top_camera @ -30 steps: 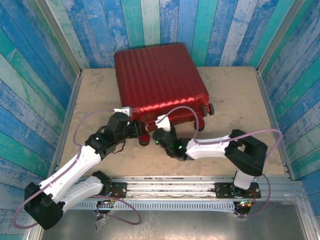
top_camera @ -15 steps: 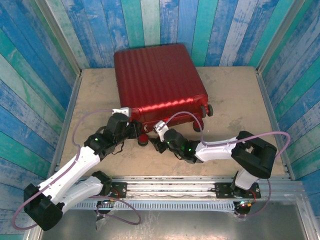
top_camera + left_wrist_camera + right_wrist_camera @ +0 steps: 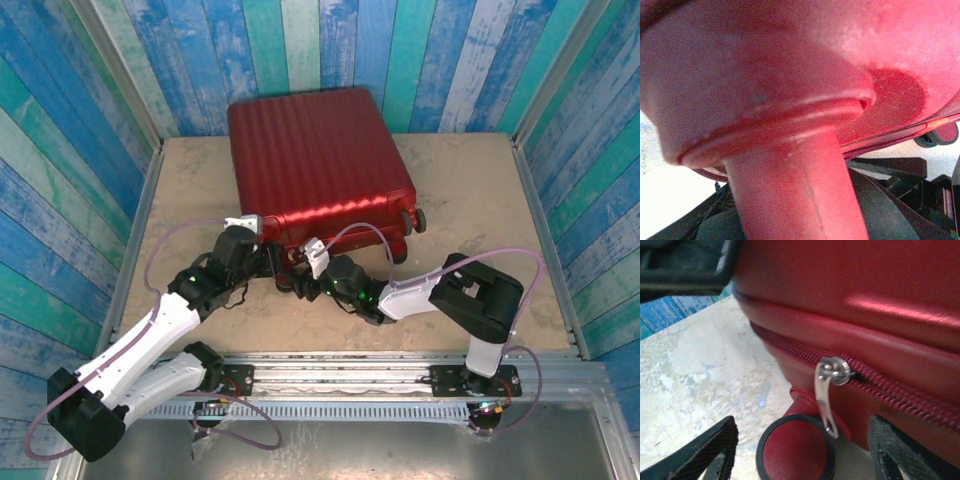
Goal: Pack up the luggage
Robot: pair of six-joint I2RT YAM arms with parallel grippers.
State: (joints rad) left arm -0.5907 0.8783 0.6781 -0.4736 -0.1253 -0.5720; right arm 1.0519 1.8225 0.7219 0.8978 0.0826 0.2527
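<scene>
The luggage [image 3: 315, 165], a dark-red ribbed hard-shell case, lies shut and flat at the back middle of the table. At its near-left corner my left gripper [image 3: 273, 262] has dark blurred fingers pressed against both sides of the red wheel post [image 3: 795, 190]. From the right, my right gripper [image 3: 300, 283] reaches the same corner. Its black fingers [image 3: 705, 452] stand apart, so it is open. Between them, untouched, a silver zipper pull [image 3: 825, 400] hangs from its slider above a red wheel with a black rim [image 3: 795, 450].
Striped blue and green walls [image 3: 60, 200] close in the beige table [image 3: 480, 210] on three sides. Another black wheel [image 3: 421, 219] sticks out at the luggage's near-right corner. A metal rail [image 3: 330, 375] with both arm bases runs along the near edge.
My right gripper has gone from shut to open and has slid left along the luggage's near side to the corner wheel. The left arm and the luggage have stayed put.
</scene>
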